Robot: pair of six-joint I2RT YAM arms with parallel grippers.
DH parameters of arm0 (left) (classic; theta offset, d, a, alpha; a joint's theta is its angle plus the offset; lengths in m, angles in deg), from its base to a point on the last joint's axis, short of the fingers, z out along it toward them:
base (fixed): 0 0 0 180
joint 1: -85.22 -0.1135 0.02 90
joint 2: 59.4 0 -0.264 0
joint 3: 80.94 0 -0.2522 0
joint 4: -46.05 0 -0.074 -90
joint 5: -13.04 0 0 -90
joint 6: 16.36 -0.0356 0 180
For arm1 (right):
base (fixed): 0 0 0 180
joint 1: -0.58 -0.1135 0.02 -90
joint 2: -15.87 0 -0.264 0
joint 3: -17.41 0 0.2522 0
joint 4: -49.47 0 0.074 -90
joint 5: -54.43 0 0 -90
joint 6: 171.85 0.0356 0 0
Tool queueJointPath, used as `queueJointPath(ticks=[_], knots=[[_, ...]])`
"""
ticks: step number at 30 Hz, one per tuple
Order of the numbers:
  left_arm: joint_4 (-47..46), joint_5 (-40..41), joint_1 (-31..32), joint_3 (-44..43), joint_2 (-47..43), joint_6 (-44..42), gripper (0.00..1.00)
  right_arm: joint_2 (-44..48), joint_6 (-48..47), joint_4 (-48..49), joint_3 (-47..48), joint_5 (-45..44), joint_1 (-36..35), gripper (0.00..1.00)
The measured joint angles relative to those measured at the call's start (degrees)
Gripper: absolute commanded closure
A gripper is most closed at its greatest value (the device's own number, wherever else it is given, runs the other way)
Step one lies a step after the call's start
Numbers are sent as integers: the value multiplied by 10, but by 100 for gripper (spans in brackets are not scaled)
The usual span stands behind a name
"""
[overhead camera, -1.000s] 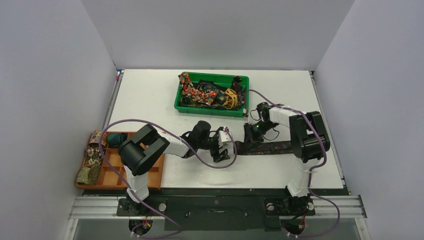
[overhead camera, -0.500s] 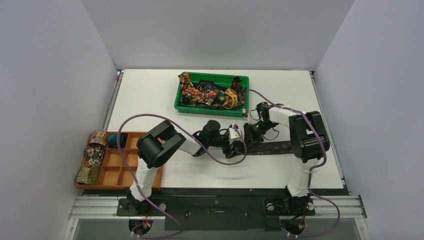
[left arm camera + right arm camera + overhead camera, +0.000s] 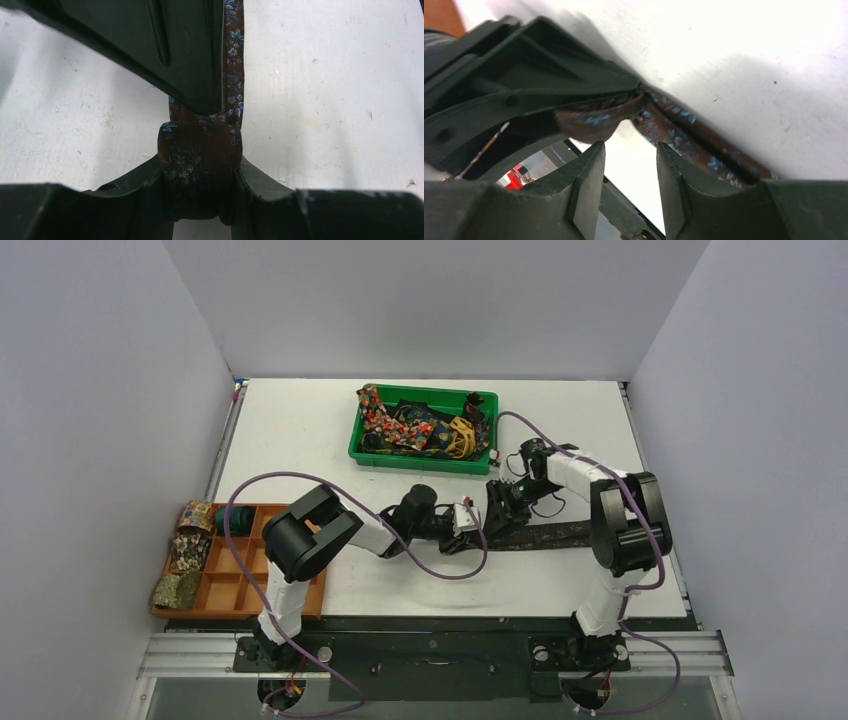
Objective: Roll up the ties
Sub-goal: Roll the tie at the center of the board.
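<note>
A dark red tie with small blue flecks point(image 3: 545, 534) lies flat across the table's right middle, and its left end is rolled into a small coil point(image 3: 200, 145). My left gripper point(image 3: 201, 167) is shut on that coil, one finger on each side. The unrolled strip point(image 3: 235, 60) runs away from it. In the top view the left gripper point(image 3: 472, 521) sits right against my right gripper point(image 3: 497, 508). The right gripper point(image 3: 630, 160) is open just beside the coil point(image 3: 594, 120), with nothing between its pads. The tie strip point(image 3: 694, 145) passes its right finger.
A green bin point(image 3: 420, 462) behind the grippers holds several loose ties point(image 3: 415, 425). An orange divided tray point(image 3: 250, 580) at the near left holds rolled ties point(image 3: 185, 540) in its left cells. Purple cables point(image 3: 440, 570) loop over the table beside the arms.
My left arm reached right to the tie's rolled end and closed on it. The right gripper, shut on that end before, has opened and let go.
</note>
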Motion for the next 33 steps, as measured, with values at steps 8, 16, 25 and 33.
queueJointPath(ticks=[8, 16, 25, 33], knots=[[50, 4, 0, -19, -5, -6, 85, 50, -1, -9, -1, 37, -6, 53], [79, 4, 2, -32, -7, -12, 84, 3, 42, 19, -7, 47, -23, 79], [95, 6, 3, -40, -7, -15, 55, 1, 59, 27, -19, 75, -6, 100], [72, -5, -4, -11, -23, -30, 28, -75, 16, -7, -20, 93, 58, 100]])
